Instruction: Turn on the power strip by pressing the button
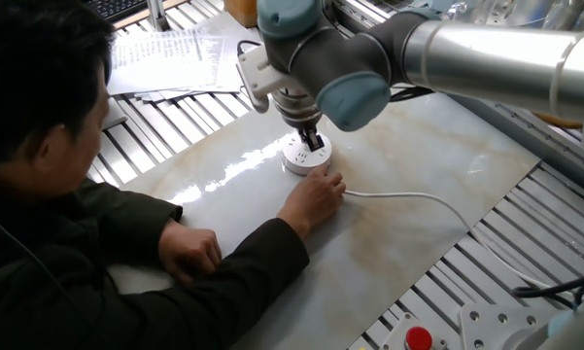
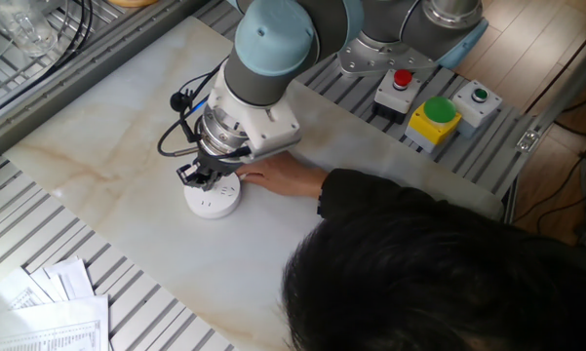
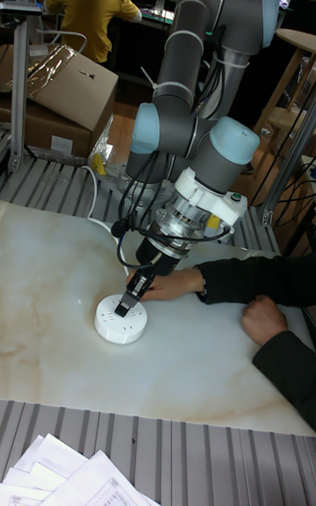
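Power strip sits on the marble slab toward its far edge, cord trailing to the right edge, a person's hand bracing it so it won't slide. My gripper tilts down, tip at its top face (fingers' gap: can't tell), ready to press.

The counter is polished marble-look stone — glossy, with bright glare near its far edge. The power strip is smooth white plastic. Ribbed bare metal flanks the slab. The arm is brushed silver metal with matt blue-grey caps; printed paper sheets look matt.
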### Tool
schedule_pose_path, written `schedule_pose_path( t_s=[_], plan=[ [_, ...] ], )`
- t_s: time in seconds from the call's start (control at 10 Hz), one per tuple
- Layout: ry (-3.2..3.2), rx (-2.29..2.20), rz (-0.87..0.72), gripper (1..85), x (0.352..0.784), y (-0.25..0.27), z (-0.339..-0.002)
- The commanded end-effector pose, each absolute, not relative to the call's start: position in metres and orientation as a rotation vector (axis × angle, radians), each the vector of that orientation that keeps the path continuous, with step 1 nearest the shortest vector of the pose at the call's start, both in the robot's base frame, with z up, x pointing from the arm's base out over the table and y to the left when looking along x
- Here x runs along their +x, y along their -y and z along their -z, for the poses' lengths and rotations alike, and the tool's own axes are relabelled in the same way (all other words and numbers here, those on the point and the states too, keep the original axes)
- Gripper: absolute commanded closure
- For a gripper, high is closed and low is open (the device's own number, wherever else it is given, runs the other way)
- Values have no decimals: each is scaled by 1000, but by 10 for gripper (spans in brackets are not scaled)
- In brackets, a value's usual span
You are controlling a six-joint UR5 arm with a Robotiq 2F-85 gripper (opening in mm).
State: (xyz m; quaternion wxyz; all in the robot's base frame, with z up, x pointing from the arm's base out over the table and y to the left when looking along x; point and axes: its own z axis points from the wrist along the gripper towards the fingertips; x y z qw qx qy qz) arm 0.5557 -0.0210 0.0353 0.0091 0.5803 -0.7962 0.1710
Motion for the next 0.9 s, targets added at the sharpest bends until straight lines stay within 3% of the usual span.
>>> schedule_pose_path(
  t_s=[0.0, 0.8],
  plan=[
    [2487, 1837, -512, 847, 551, 22, -28],
    [2515, 1807, -493, 847, 544, 9, -22]
  ],
)
